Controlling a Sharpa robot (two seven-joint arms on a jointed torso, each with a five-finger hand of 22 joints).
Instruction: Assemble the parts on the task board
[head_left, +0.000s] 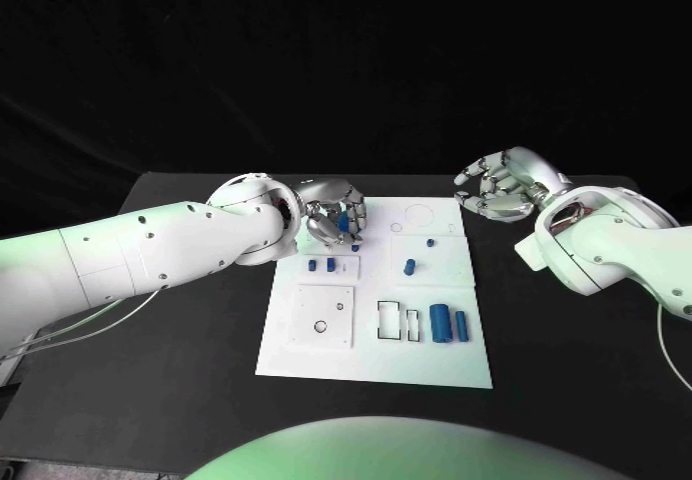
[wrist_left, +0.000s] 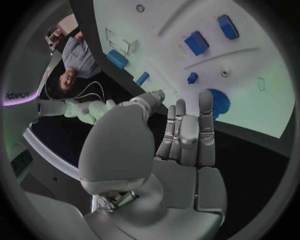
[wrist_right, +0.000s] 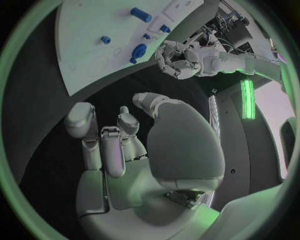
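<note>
Left hand (head_left: 330, 222): we see fingers curled over a blue part (head_left: 343, 226) at the task board (head_left: 378, 350); hold unclear.
Right hand (head_left: 500, 184): partly curled, empty.
Risk: we could drop it.

Black table (head_left: 173, 370) carries everything, matte dark top, bare surface visible on both sides of the white plate and along the near edge. Thin pale cables (head_left: 87, 328) hang over the table's left side. Black backdrop (head_left: 346, 80) behind the far table edge.
</note>
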